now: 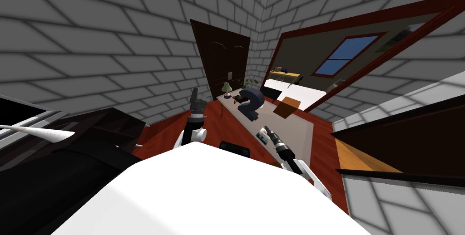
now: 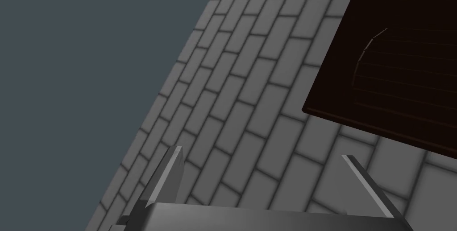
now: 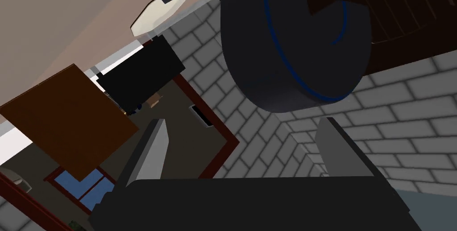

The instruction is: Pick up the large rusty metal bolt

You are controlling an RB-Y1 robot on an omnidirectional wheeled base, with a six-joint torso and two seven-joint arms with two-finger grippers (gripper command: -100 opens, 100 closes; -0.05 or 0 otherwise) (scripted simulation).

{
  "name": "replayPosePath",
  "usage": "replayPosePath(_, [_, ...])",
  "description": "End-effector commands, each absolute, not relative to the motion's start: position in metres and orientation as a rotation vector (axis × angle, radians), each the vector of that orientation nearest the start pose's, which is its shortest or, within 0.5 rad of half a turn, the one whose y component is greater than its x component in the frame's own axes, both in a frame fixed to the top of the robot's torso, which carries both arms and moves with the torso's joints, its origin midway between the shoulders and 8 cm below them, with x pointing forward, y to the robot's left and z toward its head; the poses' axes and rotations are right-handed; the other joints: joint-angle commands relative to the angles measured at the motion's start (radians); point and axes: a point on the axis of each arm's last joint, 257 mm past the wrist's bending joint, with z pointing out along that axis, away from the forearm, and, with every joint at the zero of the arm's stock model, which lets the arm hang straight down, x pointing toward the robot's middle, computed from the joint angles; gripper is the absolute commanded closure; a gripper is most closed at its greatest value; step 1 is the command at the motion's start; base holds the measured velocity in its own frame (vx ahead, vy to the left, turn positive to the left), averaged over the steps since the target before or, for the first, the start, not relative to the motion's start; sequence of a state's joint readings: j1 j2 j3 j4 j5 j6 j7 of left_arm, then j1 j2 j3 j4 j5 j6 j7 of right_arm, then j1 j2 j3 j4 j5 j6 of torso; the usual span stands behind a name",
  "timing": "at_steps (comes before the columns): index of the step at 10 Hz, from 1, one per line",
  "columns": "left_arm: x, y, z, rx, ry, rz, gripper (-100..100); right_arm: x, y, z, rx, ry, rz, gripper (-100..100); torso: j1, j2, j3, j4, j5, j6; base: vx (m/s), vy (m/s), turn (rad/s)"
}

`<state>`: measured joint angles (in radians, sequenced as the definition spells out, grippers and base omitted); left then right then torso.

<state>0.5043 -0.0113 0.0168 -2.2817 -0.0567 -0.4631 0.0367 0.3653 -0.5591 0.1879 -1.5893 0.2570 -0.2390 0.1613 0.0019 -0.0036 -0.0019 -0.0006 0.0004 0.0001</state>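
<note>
Our right gripper (image 1: 262, 133) hovers low over the near half of the long pale table (image 1: 290, 132). Its two fingers are spread wide with nothing between them, a stance that suits an approach rather than a grasp. It points along the table at a big dark blue sculpture shaped like a numeral 2 (image 1: 251, 103), which looms just ahead of the fingertips in the right wrist view.

The bolt is, we judge, the small rusty-brown thing by the near foot of the sculpture. It lies on the gripper's side of the sculpture, away from a little lamp with a pale shade (image 1: 226, 87). It is too small here to read its shape or how it lies.

The sculpture is the main obstacle. It stands just beyond the bolt, so a straight run forward would probably strike it. We would expect to come down from above, minding the sculpture close by.

A flat brown board (image 1: 287, 106) sits to the sculpture's right, out of that path. A thin potted plant (image 1: 249, 82) stands at the table's far end before a dark brown door (image 1: 222, 64).

Our left gripper (image 1: 195, 90) is raised upright at the table's left edge, its fingers also wide apart and empty, well clear of the work.
</note>
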Motion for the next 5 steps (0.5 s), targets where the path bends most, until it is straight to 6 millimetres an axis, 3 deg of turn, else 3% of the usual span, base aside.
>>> replayPosePath(1, [0.349,0.282,0.017,-0.675,0.651,-1.272,0,0.391,-0.314,-0.362,0.433,1.856,0.610,-100,0.000,0.000,0.000,0.000,0.000,0.000,0.032,0.032,0.087])
replayPosePath(2, [0.349,0.282,0.017,-0.675,0.651,-1.272,0,0.385,-0.325,-0.380,0.396,1.910,0.560,-100,0.000,0.000,0.000,0.000,0.000,0.001,0.048,0.049,0.202])
replayPosePath(5, [0.349,0.282,0.017,-0.675,0.651,-1.272,0,0.373,-0.344,-0.405,0.369,1.980,0.492,-100,0.001,-0.001,0.000,0.000,0.000,0.000,0.049,0.045,0.136])
